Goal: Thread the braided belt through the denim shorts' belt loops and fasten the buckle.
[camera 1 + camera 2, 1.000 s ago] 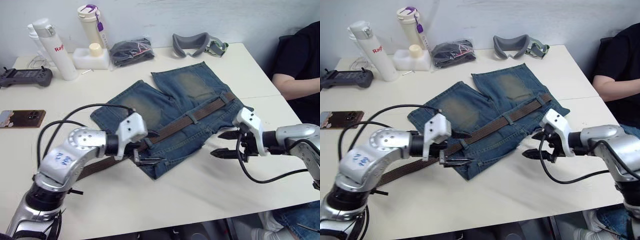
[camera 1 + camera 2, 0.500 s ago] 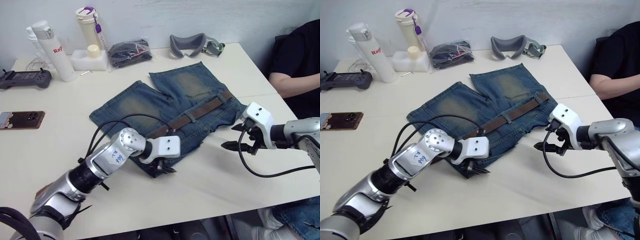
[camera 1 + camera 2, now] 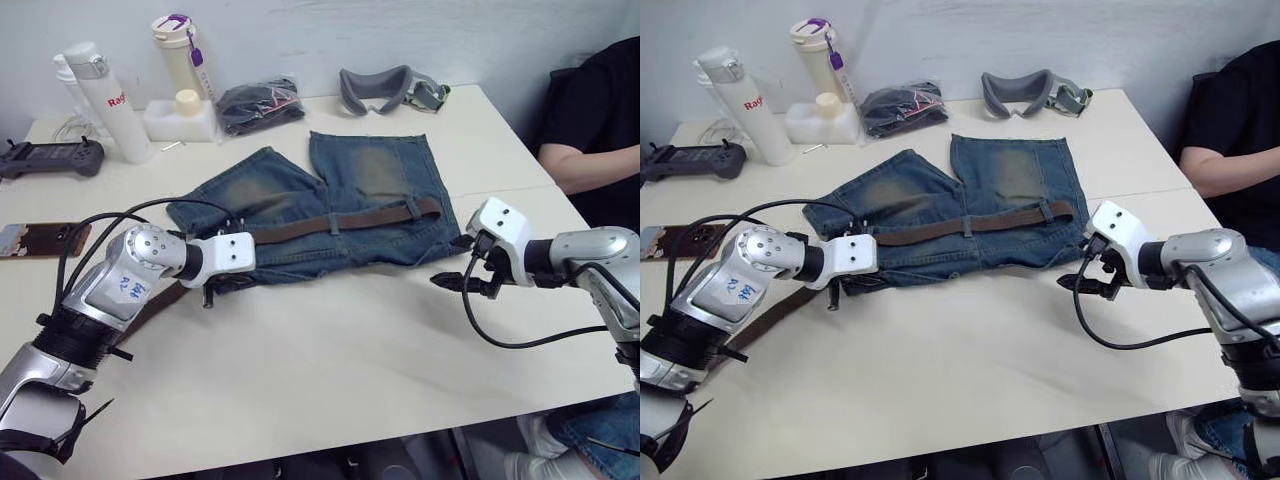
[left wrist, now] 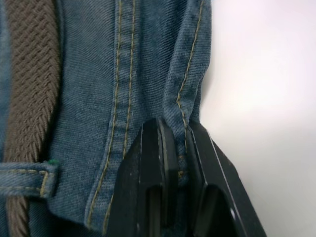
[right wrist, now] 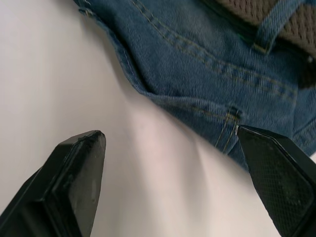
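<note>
belt: the brown braided belt (image 3: 330, 222) lies along the waistband of the shorts, its long axis running from about 9 o'clock to 3 o'clock across the surface, already under at least two loops.
free tail: the belt's loose end (image 3: 770, 315) trails off the waistband toward 8 o'clock, passing under the left arm; I see no buckle on it from here.
belt loops: one loop (image 3: 333, 225) crosses the strap near the middle, another (image 3: 411, 209) nearer the 3 o'clock end.
shorts: the denim shorts (image 3: 370, 190) lie flat mid-surface, legs pointing to 12 o'clock, waistband on the near side.
left end effector: (image 4: 178, 148) pinched tight on the hem of the denim at the 9 o'clock corner of the waistband; the belt lies just beside it, not in its grip.
right end effector: (image 3: 452, 283) spread wide and empty, hovering just off the 3 o'clock corner of the shorts, with the waistband's end at about 11 o'clock from it.
nearer arm: I judge the right one is better placed for the belt's 3 o'clock end, the left for the loose tail.
surface: the pale table (image 3: 380, 350) is bare between the two arms.
</note>
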